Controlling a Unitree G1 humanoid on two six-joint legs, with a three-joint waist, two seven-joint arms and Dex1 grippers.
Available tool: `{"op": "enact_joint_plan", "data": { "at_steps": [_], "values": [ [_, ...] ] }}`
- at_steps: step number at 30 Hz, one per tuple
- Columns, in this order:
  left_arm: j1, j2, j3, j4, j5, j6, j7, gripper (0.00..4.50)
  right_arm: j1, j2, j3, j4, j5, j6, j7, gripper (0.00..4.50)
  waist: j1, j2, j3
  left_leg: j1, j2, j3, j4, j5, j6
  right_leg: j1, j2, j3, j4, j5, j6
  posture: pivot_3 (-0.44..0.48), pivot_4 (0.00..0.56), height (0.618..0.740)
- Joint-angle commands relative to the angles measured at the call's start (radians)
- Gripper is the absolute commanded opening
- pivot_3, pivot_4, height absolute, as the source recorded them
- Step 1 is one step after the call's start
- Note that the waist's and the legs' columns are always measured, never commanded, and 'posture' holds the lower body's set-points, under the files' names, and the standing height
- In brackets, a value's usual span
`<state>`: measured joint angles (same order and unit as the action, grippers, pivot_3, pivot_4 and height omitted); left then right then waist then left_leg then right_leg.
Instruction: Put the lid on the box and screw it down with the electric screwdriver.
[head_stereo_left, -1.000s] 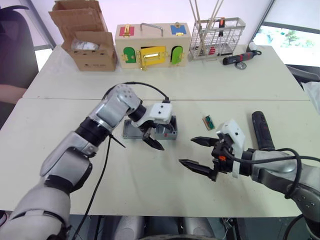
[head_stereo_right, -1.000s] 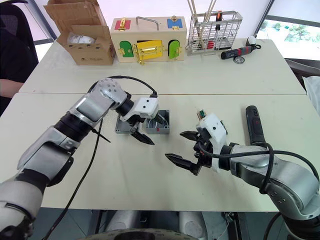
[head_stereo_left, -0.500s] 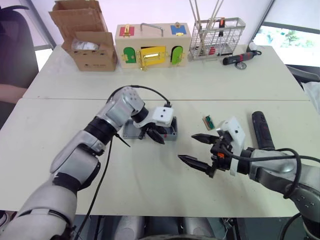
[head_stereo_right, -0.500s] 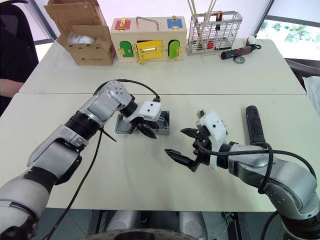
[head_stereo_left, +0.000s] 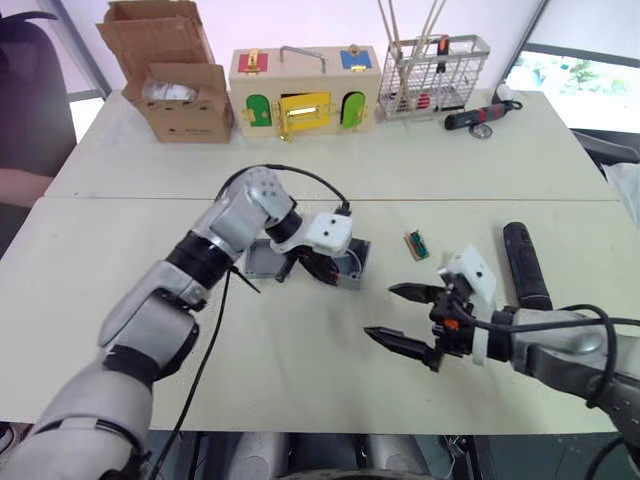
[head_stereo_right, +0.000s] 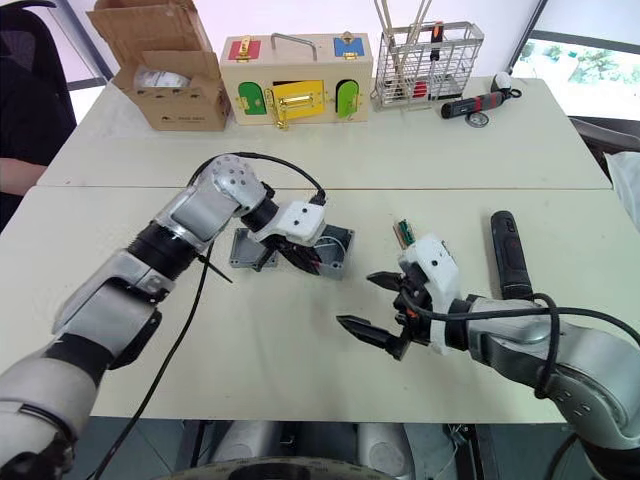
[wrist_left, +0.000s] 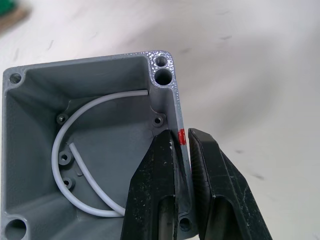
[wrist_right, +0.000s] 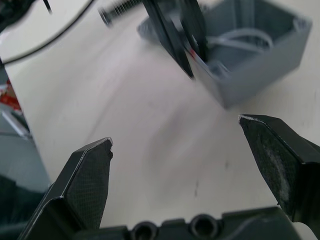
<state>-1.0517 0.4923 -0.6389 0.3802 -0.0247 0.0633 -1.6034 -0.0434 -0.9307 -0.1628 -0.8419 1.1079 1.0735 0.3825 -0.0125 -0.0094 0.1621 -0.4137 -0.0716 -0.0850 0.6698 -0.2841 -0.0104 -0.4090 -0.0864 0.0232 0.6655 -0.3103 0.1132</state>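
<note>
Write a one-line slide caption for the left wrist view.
Left gripper jaws pinch one wall of the open grey box beside its red mark, white wires curled inside, above the pale table.

A white table (head_stereo_left: 300, 370) carries the lid (head_stereo_left: 262, 260), electric screwdriver (head_stereo_left: 524, 262), cardboard box (head_stereo_left: 185, 98), wooden latch box (head_stereo_left: 300, 90), wire basket (head_stereo_left: 432, 75), and perhaps a small green connector (head_stereo_left: 417, 244).

Grey box (head_stereo_left: 350, 268) open, tilted, white wires inside, red mark on the wall pinched between closed jaws, mid-desk; flat grey lid (head_stereo_left: 262, 260) just left of it; black electric screwdriver (head_stereo_left: 524, 262) lying far right.
</note>
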Motion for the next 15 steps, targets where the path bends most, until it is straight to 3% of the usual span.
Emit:
{"op": "enact_joint_plan", "data": {
  "at_steps": [1,6,15],
  "values": [
    [0.007,0.046,-0.07,-0.059,-0.07,-0.112,-0.011,0.02,0.025,-0.036,-0.045,-0.042,0.051,0.0,0.028,4.5,0.001,0.0,0.0,0.001,0.0,0.0,0.0,0.0,0.0,0.001,-0.001,0.0,0.0,0.0,0.0,0.0,0.15,0.74],
    [0.005,0.054,-0.151,-0.023,-0.085,-0.221,-0.011,0.02,0.048,-0.063,-0.047,-0.044,0.042,-0.011,0.024,4.5,0.009,0.0,0.0,0.002,0.0,0.0,0.002,-0.003,0.005,0.004,0.001,0.0,0.0,0.0,0.0,0.0,0.15,0.74],
    [-0.013,-0.012,-0.17,0.034,-0.109,-0.268,-0.011,0.02,0.08,-0.063,-0.05,-0.062,0.038,-0.029,-0.003,4.5,0.017,0.0,0.0,0.002,0.0,0.0,0.01,-0.006,0.01,0.007,0.002,0.0,0.0,0.0,0.0,0.0,0.15,0.74]
  ]
}}
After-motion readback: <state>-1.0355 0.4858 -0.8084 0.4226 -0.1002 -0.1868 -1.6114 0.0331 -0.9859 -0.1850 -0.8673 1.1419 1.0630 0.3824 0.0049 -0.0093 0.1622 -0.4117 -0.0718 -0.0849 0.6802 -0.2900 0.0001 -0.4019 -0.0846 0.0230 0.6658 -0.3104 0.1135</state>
